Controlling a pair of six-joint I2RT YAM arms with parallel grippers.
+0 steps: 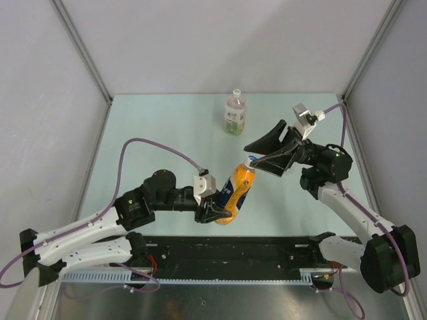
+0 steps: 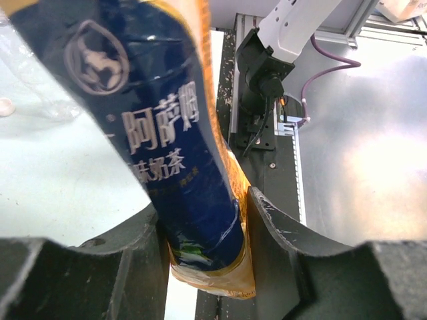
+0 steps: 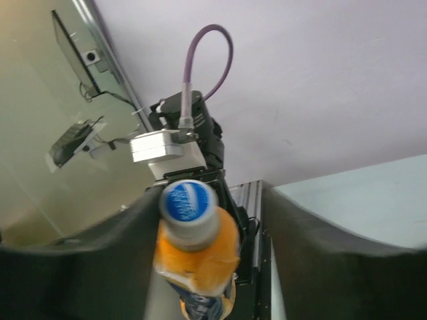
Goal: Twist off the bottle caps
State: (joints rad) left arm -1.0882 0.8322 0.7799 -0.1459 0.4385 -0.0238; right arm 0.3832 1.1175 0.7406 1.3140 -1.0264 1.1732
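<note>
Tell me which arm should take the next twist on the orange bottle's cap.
Right. The right gripper has its open jaws on either side of the blue-and-white cap, so it probably only needs to close and turn. The left gripper is clamped on the orange bottle low down, bracing it tilted toward the right arm.

Bottle: smooth clear plastic, wrapped in a glossy film label that wrinkles near the base. Cap: smooth plastic with a glossy printed top. Left gripper fingers: matt black plastic, scuffed and scratched. Table: smooth, pale, matt with a faint sheen. Cable: smooth rubbery sheath. Rail: matt black metal. Front sheet: bare brushed metal, dully reflective.
</note>
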